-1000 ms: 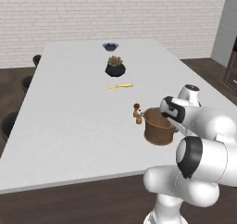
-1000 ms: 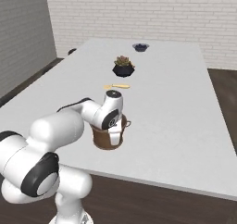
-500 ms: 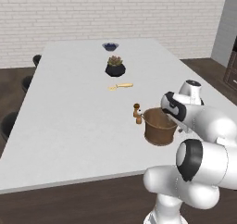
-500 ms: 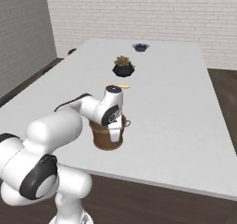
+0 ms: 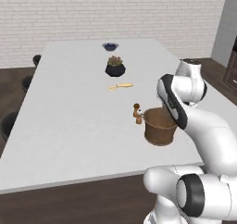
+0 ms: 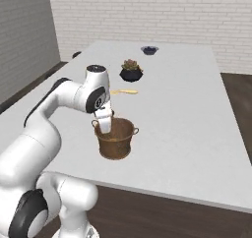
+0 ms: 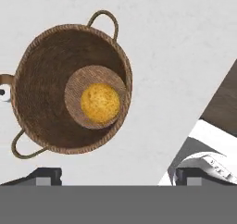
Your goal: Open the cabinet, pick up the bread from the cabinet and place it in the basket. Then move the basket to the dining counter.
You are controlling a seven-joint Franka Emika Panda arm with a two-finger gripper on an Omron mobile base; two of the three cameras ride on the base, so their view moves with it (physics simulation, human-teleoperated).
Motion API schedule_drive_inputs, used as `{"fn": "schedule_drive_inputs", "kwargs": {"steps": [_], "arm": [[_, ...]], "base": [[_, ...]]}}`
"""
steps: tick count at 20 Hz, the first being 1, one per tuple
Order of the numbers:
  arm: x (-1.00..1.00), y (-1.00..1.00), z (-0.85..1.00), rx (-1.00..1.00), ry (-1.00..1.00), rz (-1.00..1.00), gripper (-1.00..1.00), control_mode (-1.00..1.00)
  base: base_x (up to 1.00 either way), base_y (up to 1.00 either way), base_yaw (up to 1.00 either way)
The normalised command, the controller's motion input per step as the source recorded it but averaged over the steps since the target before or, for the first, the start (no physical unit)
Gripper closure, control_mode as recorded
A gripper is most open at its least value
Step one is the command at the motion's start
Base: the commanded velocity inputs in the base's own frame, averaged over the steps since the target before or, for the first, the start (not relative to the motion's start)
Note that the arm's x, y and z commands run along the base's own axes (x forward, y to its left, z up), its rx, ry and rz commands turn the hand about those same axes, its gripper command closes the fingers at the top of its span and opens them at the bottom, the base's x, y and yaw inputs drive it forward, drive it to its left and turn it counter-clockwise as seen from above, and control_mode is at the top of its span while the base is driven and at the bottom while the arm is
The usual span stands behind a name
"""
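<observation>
The round brown woven basket [image 5: 159, 126] [image 6: 115, 138] [image 7: 41, 65] stands upright on the white-grey dining counter [image 5: 69, 126] [image 6: 187, 124] [image 7: 176, 42], near its front edge. The golden-orange bread [image 7: 100, 102] lies on the basket's floor. My gripper [image 6: 104, 124] [image 7: 118, 176] hangs just above the basket's rim on the side facing the base. It is open, with nothing between its fingertips [image 7: 46, 174], and it touches neither the basket nor the bread.
A small brown shaker [image 5: 137, 114] stands right beside the basket. Farther back on the counter are a yellow wooden utensil [image 5: 121, 85] [image 6: 124, 91], a plant in a black pot [image 5: 115, 66] [image 6: 131, 71] and a dark bowl [image 5: 110, 46] [image 6: 149, 49]. Dark stools [image 5: 9, 123] line the left side.
The gripper has opened and let go of the basket's rim, then lifted a little above it. The basket stays where it stood on the counter.
</observation>
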Motion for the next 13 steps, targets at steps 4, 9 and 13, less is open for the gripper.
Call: {"fn": "schedule_drive_inputs", "kwargs": {"steps": [4, 9, 13], "arm": [[-0.32, 1.00, 1.00, -0.45, 0.02, 0.17, -1.00, -1.00], [-0.09, 1.00, 0.98, -0.63, 0.24, 0.15, -1.00, -1.00], [-0.01, 1.00, 0.24, -0.50, 0.17, 0.01, -1.00, -1.00]], "base": [[0.00, 0.00, 0.00], [0.00, 0.00, 0.00], [0.00, 0.00, 0.00]]}}
